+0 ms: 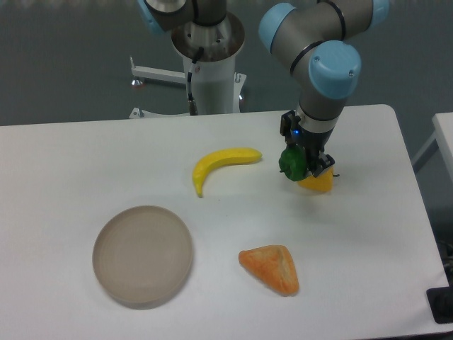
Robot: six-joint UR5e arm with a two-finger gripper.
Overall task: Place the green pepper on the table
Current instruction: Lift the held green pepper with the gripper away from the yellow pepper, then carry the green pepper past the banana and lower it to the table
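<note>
Green pepper (289, 163) held in the gripper (303, 164), well above the right half of the table (71, 152).

Bare white surface lies toward the right edge and the near edge; the banana (221, 164) sits to the left, the plate (143, 256) and croissant (271, 268) nearer the front. Fingers are clamped on the green pepper, the yellow-orange pepper (318, 183) just beside or under it.

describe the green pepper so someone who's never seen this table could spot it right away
Start at the white table and follow the grey and blue robot arm down to its tool, right of the banana. The green pepper is the small, glossy, dark-green lump held in that tool. A yellow-orange pepper of similar size sits right beside it, so go by colour: it is the only green thing there.
</note>
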